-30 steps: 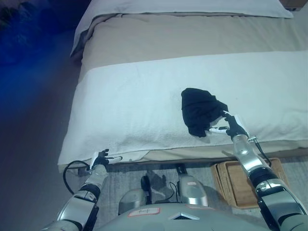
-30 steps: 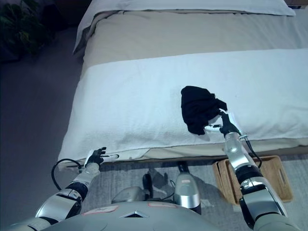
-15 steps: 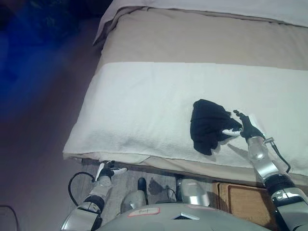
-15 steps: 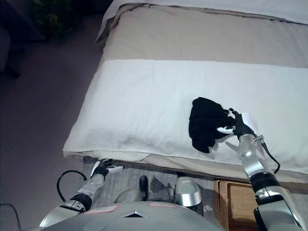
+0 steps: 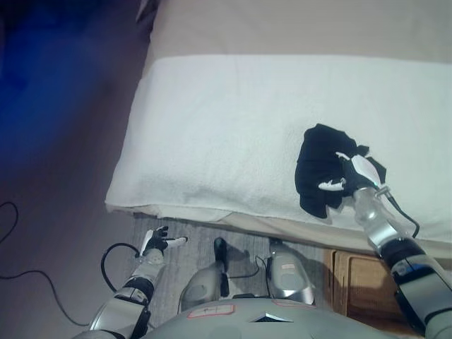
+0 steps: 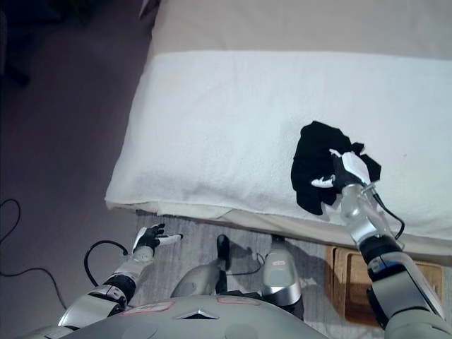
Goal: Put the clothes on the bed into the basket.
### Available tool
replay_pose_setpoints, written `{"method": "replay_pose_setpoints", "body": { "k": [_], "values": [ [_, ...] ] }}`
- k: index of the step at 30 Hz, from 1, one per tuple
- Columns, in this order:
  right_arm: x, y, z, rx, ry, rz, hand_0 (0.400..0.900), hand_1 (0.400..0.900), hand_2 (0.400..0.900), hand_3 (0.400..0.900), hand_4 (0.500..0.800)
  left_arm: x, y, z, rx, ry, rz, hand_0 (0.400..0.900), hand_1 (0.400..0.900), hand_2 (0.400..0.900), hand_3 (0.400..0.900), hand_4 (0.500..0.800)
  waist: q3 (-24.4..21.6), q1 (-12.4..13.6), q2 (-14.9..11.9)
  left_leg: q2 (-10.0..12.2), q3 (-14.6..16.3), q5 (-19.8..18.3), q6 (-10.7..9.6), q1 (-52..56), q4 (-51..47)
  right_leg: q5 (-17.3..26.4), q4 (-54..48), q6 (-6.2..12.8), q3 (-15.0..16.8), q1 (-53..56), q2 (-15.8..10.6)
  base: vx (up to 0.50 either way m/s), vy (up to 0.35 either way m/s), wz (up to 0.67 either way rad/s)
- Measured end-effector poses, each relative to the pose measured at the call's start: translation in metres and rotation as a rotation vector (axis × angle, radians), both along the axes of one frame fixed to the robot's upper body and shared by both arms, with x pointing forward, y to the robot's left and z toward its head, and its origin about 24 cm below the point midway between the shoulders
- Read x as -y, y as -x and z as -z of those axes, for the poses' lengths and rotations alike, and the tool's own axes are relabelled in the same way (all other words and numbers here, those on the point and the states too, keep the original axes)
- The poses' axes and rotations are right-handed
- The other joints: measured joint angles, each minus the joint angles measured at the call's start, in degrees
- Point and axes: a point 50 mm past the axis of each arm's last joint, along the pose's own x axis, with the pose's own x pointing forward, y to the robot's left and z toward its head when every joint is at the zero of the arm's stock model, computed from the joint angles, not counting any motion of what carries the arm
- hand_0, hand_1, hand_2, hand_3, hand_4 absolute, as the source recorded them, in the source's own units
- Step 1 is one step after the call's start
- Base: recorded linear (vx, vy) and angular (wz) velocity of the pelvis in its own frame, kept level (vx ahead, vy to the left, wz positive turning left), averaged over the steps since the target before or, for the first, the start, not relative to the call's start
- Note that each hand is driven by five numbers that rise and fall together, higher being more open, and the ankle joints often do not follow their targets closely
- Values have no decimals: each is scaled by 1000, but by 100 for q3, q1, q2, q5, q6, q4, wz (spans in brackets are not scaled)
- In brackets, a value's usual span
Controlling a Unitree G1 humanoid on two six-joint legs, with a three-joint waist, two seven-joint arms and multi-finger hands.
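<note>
A crumpled black garment lies on the white blanket near the bed's front edge, right of centre. My right hand hovers above the garment's right side. Its fingers are spread over the cloth, with one white tip at the top and the thumb tip lower down. My left hand hangs high over the floor in front of the bed's left corner, relaxed and holding nothing. The tan basket stands on the floor at the lower right, below the bed edge and mostly hidden by my right arm.
The bed has a beige cover beyond the white blanket. A grey rug lies in front of the bed. Dark floor runs along the bed's left side, with a thin cable on it.
The camera has tilted down and shifted. My right hand has moved from just beside the garment to above its right part. The left hand stays well above the floor.
</note>
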Motion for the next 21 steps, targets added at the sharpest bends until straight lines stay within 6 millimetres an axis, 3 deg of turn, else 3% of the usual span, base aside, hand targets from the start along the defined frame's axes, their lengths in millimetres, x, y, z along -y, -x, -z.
{"method": "replay_pose_setpoints", "body": {
  "k": [6, 18, 19, 20, 21],
  "values": [
    [2, -33, -25, 44, 102, 20, 900, 900, 900, 900, 800, 4, -16, -6, 47, -4, 10, 900, 900, 900, 900, 800, 117, 87, 219, 8, 133, 62, -7, -326, -3, 59, 1, 19, 138, -390, 13, 43, -40, -9],
    [5, -49, -36, 15, 218, 59, 900, 900, 900, 900, 800, 17, -61, -29, 157, -13, 79, 900, 900, 900, 900, 800, 164, 217, 315, 18, 129, 123, -64, -472, -3, 66, 2, 10, 126, -526, 16, 22, -20, 5],
    [5, -49, -37, 13, 223, 63, 710, 710, 710, 710, 686, 17, -62, -29, 160, -13, 80, 900, 900, 900, 900, 800, 166, 216, 322, 18, 129, 126, -68, -472, -3, 66, 2, 11, 126, -526, 15, 0, 0, 0],
    [6, -50, -37, 14, 226, 65, 627, 627, 627, 627, 636, 17, -63, -30, 161, -14, 80, 900, 900, 900, 900, 800, 170, 217, 330, 17, 129, 126, -68, -473, -3, 66, 2, 10, 125, -526, 15, 0, 0, 0],
    [6, -50, -38, 18, 237, 67, 400, 400, 400, 400, 500, 18, -64, -31, 164, -14, 82, 900, 900, 900, 900, 800, 173, 214, 340, 16, 129, 126, -67, -471, -3, 67, 3, 9, 126, -526, 14, 0, 0, 0]
  ]
}}
